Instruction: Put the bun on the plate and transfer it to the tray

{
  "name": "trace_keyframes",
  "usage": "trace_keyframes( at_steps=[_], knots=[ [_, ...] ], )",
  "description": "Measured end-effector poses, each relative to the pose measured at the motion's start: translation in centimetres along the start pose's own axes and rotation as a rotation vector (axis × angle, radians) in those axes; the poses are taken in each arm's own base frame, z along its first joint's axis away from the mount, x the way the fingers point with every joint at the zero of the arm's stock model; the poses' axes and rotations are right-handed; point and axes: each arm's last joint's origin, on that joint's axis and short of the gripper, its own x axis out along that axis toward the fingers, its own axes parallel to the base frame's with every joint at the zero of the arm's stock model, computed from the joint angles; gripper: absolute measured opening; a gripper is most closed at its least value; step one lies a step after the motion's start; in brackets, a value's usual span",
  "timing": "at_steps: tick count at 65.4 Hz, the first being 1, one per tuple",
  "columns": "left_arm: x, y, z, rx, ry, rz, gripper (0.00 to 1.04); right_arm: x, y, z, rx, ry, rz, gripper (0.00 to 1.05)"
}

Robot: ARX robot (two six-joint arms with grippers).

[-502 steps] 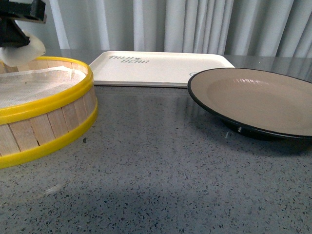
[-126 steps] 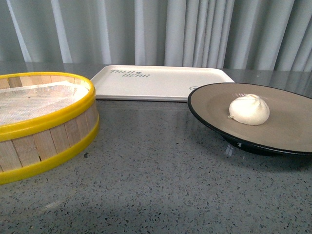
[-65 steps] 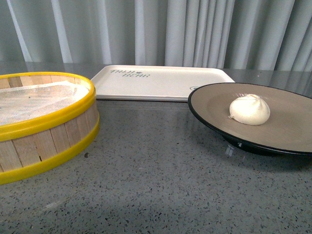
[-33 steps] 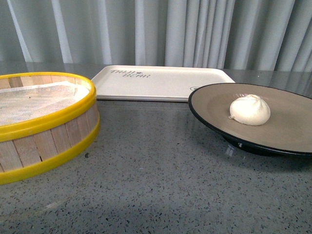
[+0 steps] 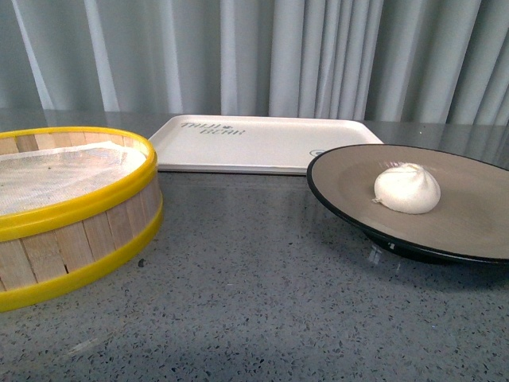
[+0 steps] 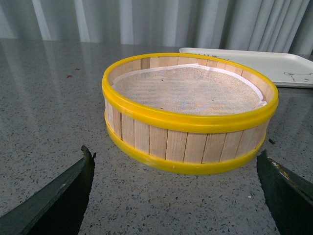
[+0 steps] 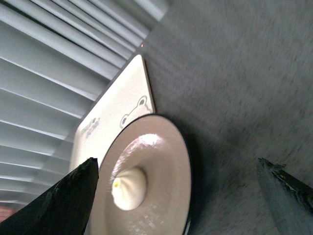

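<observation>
You're looking at a grey speckled stone-look tabletop (image 5: 254,310). It's picking up soft reflections, and pale grey pleated curtains (image 5: 278,56) are hanging across the whole back of the room.

On the left, a yellow-rimmed wooden steamer basket (image 5: 71,215) is sitting on the table with only a white mesh liner (image 6: 190,90) lying in it. A small red mark (image 6: 69,76) is showing on the surface beyond it in the left wrist view.

At centre back, the tray (image 5: 262,147) is lying flat with nothing on it. Its lettering is facing you and the bear drawing (image 7: 134,111) is sitting at its right corner.

On the right, the plate (image 5: 342,179) is sitting just in front of that corner. You can't tell whether they're touching. The bun (image 5: 407,189) is resting on the plate's tan inside, pleats up, roughly central.

Neither arm is showing in the front view. The left gripper (image 6: 173,156) is hanging spread wide, facing the basket and gripping nothing. The right gripper (image 7: 177,164) is also spread wide, looking at the plate and bun and clear of both. The right wrist view is a bit blurred.
</observation>
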Motion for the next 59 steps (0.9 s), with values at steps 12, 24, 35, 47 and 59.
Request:
trace_keyframes(
  at_steps=[12,24,35,47,59],
  knots=[
    [0.0,0.0,0.0,0.0,0.0,0.0,0.98,0.9,-0.6,-0.7,0.195,0.086,-0.028,0.96],
    [0.0,0.0,0.0,0.0,0.0,0.0,0.98,1.8,-1.5,-0.8,0.25,0.116,-0.056,0.96],
    [0.0,0.0,0.0,0.0,0.0,0.0,0.98,2.7,-2.4,-0.8,0.266,0.126,-0.077,0.96],
    [0.0,0.0,0.0,0.0,0.0,0.0,0.98,4.3,-2.9,-1.4,0.283,0.175,-0.083,0.96],
    [0.0,0.0,0.0,0.0,0.0,0.0,0.98,6.0,-3.0,-2.0,0.297,0.217,-0.061,0.96]
  ],
)
